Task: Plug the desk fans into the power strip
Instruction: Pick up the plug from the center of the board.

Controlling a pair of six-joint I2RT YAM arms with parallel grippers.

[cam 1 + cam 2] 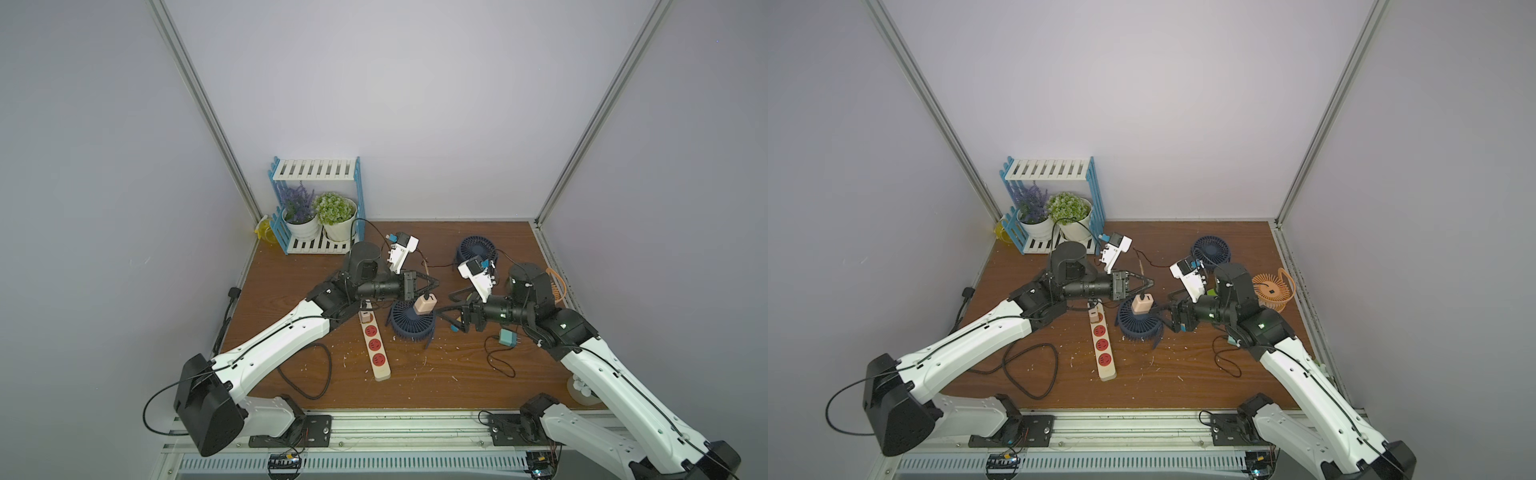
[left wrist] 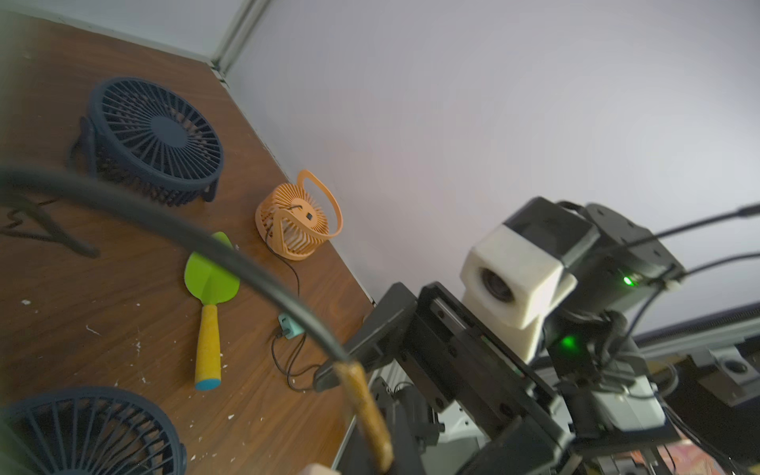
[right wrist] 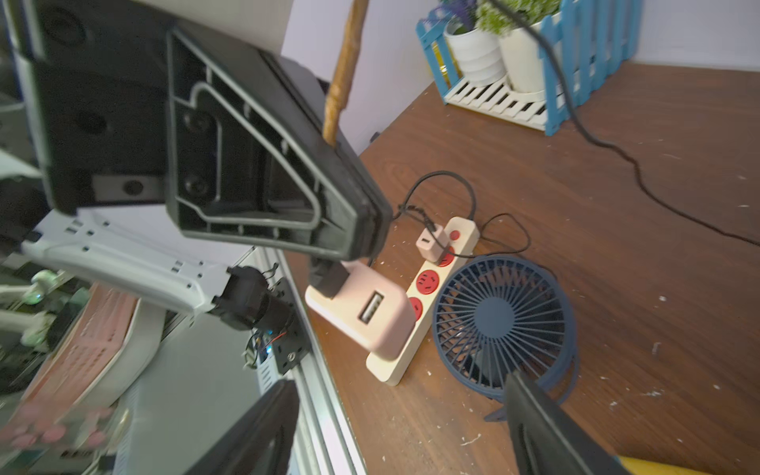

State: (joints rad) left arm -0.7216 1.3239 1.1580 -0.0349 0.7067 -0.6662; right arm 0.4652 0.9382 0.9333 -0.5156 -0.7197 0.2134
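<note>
In a top view, power strip (image 1: 376, 351) left of counter (image 1: 457, 374) centre toward front edge, left pincer (image 1: 435, 284) clenched over dangling pink adapter (image 1: 425, 306), left wrist view, blurred cord (image 2: 164, 223) crossing, right wrist view, left pincer grasping that cord, right pincer (image 3: 399, 378) released.

obstacle: navy fan (image 1: 411, 326) beside power strip (image 1: 377, 357) | free: strip's near end

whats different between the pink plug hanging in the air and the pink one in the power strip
The hanging pink plug dangles unplugged near the blue fan; the seated pink plug sits in an end socket of the power strip. The shut left hand pinches the hanging one's cord; no hand touches the seated one. Both are pink with a black cord plugged in.
</note>
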